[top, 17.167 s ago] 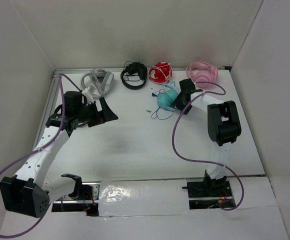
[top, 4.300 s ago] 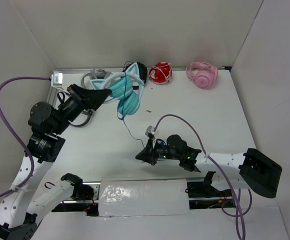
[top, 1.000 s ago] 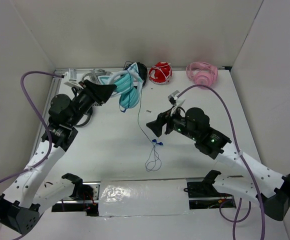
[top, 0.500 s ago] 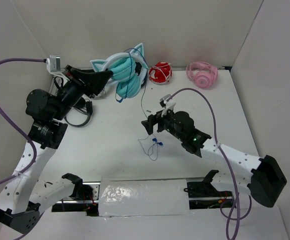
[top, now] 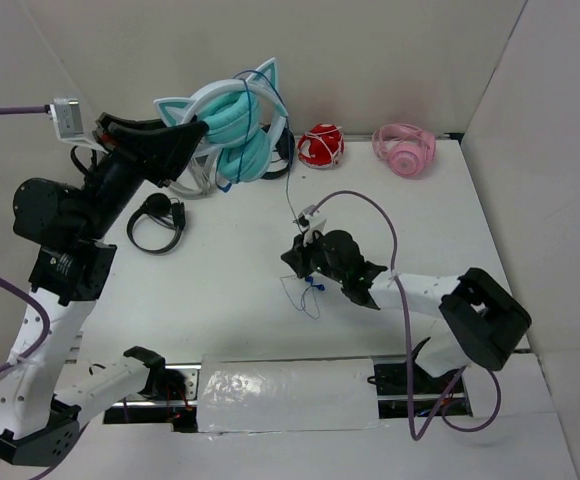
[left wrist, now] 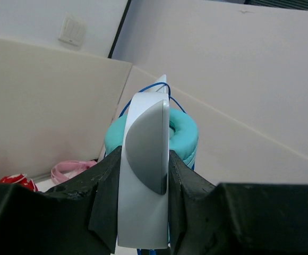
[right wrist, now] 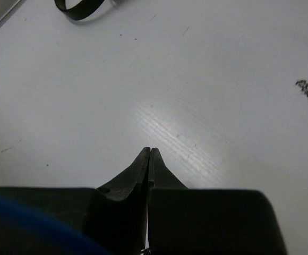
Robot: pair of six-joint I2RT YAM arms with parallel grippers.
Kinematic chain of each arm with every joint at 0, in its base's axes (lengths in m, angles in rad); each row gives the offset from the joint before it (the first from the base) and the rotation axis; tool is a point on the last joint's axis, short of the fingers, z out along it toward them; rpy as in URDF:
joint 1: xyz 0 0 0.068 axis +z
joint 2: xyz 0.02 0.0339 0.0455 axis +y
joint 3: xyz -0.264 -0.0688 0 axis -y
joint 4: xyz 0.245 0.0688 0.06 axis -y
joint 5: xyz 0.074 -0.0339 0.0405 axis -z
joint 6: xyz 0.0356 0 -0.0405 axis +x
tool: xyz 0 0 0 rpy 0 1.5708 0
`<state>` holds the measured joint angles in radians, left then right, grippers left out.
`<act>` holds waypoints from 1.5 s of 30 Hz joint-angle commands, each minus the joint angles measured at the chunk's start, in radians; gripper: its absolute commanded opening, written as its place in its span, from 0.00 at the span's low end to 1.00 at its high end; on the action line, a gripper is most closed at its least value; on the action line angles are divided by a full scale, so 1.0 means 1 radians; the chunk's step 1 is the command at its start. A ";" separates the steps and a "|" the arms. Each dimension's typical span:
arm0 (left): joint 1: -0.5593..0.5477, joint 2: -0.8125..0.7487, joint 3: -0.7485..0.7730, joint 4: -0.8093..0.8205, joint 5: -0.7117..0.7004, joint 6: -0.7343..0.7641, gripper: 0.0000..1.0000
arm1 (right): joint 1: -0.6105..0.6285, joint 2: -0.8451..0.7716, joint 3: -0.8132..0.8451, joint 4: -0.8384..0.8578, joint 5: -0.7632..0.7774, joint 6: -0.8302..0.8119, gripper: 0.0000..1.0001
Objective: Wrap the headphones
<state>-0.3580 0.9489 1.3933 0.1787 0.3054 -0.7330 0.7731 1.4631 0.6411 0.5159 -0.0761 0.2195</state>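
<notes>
while left pincer [left wrist: 143,180] clamps headphones [top: 235,130] aloft, right pincer [right wrist: 149,152] pinches cable [top: 288,185].

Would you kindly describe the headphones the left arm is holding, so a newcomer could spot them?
Look near the back wall, left of the red headphones and pink headphones. The left gripper holds the teal headphones raised there. Only they are teal, with two cat ears on a pale headband.
</notes>
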 commanded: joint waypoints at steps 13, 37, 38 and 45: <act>0.002 -0.009 -0.138 0.136 -0.342 0.181 0.00 | -0.015 -0.747 0.049 -0.540 0.517 0.020 0.00; 0.040 0.323 0.062 -0.014 -0.818 0.011 0.00 | 0.006 -0.923 -0.007 -0.348 -0.493 0.138 0.00; 0.039 0.342 0.073 -0.025 -0.827 -0.008 0.00 | 0.035 -0.900 -0.029 -0.315 -0.484 0.126 0.00; 0.021 0.390 0.121 -0.168 -0.827 -0.241 0.00 | 0.331 -0.674 0.025 -0.247 -0.265 0.001 0.00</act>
<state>-0.3328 1.3491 1.4574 -0.0418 -0.4618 -0.8165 1.0206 0.7399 0.5919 0.1566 -0.4034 0.2806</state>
